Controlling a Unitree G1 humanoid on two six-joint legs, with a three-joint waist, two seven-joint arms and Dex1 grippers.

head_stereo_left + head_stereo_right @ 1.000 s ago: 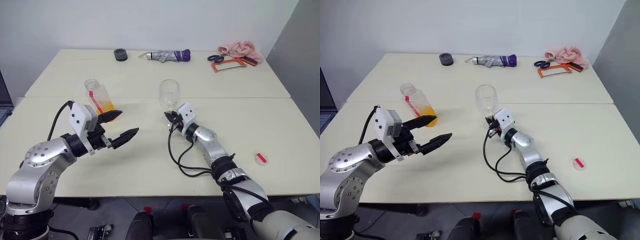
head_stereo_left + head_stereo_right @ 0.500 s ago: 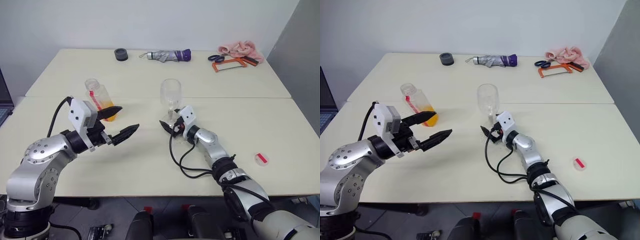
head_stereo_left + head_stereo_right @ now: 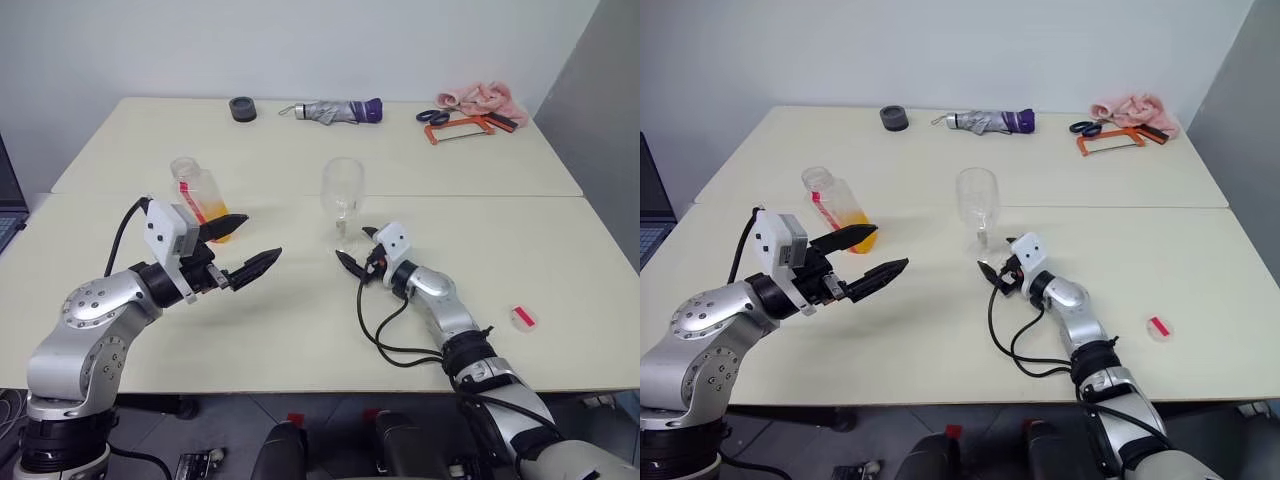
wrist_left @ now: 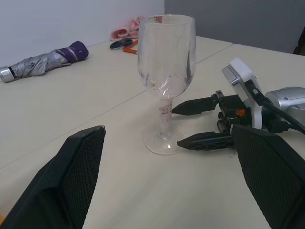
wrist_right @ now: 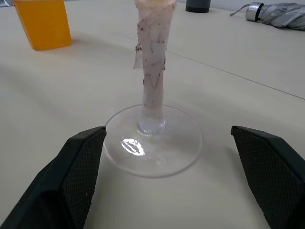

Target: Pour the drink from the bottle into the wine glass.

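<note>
Claws, right point(image 3: 357, 250) and left point(image 3: 248, 248), gape wide, empty.

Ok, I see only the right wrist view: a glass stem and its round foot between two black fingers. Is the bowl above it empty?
Observer: Yes, the bowl of the clear stemmed wine glass is empty.
Operator: And the orange thing behind, what is it?
Observer: A small clear plastic bottle on the cream table, with orange drink in its lower part.
Operator: Does the left hand hold it?
Observer: No, the left hand is open, and the bottle is not between its fingers.
</note>
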